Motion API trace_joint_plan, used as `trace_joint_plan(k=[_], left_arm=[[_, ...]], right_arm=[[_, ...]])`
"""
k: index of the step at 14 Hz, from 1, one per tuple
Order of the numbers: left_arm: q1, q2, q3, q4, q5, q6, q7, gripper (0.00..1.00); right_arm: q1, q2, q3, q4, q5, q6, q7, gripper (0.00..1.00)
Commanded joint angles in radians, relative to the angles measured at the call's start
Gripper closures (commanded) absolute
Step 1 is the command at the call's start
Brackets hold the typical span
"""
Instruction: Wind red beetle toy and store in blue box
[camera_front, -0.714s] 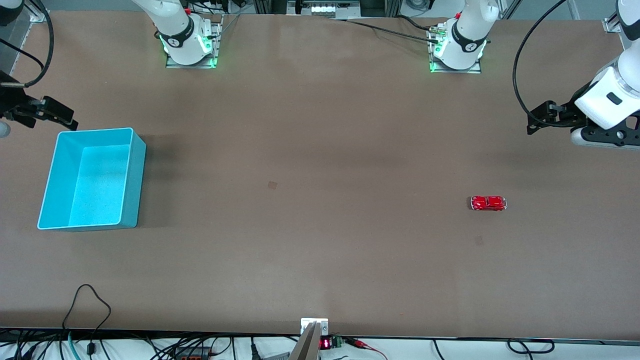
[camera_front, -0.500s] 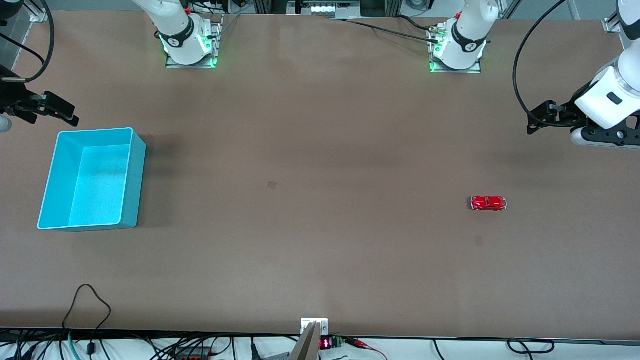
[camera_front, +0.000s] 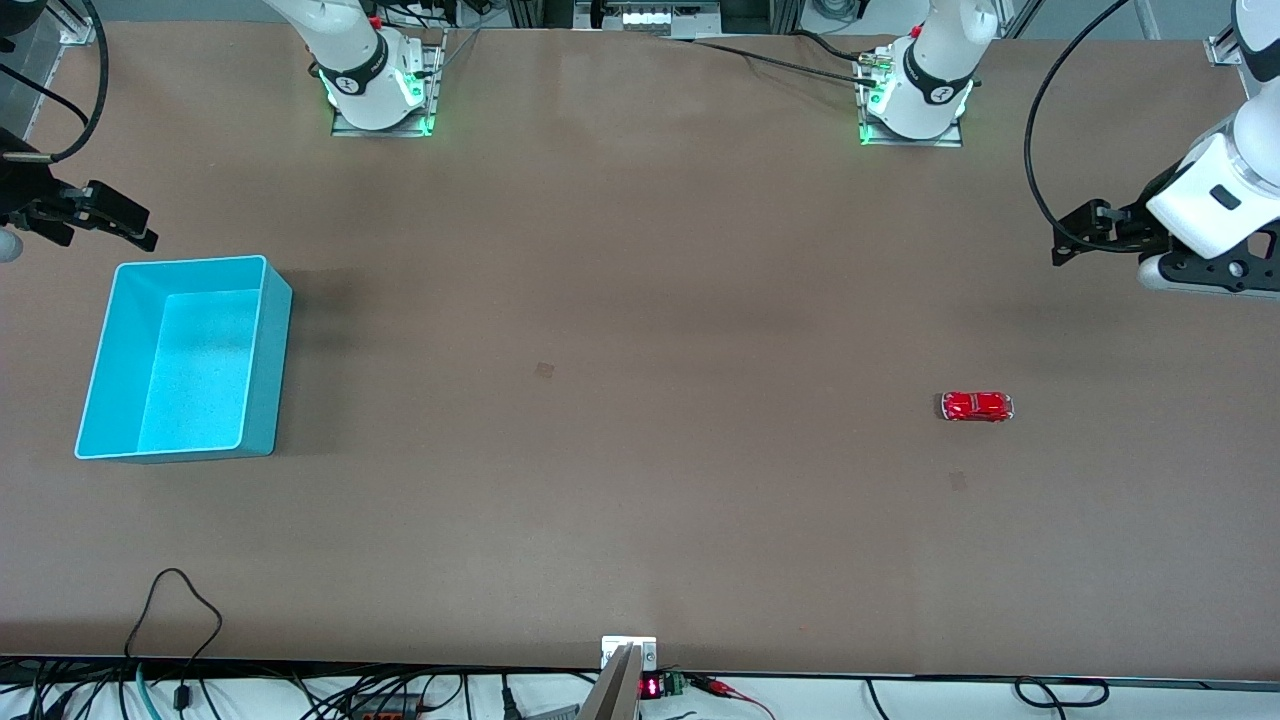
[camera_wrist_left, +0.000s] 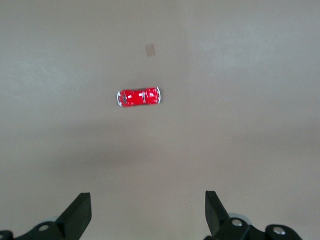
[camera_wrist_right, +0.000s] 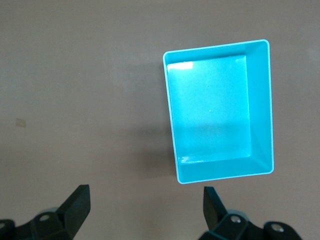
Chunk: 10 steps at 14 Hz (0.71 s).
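Glossy red beetle (camera_front: 977, 406) on matte tabletop (camera_front: 640, 400); smooth cyan box (camera_front: 268, 350) empty. Left hand (camera_front: 1075, 240) and right hand (camera_front: 125, 225) hovered, fingers spread.

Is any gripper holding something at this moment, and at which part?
Nothing is held. The left gripper and right gripper are both open and empty; the red beetle toy lies alone on the table.

no legible text, labels or numbers on any object, red display digits unreadable
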Motion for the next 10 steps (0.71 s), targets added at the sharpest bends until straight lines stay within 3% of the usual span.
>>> trace_joint_plan(k=[1,6,10], left_arm=[[-0.015,0.059,-0.002,0.033,-0.018,-0.092,-0.006,0.0],[-0.017,0.094,-0.005,0.029,-0.023,-0.223,0.029,0.0],[0.001,0.15,-0.025,0.014,-0.024,-0.187,0.354,0.0]], right_arm=[[0.001,-0.022,0.002,-0.02,0.001,0.01,0.001,0.0],[-0.001,-0.019,0.002,-0.019,0.001,0.015,0.001,0.0],[-0.002,-0.017,0.0,-0.019,0.001,0.017,0.001,0.0]])
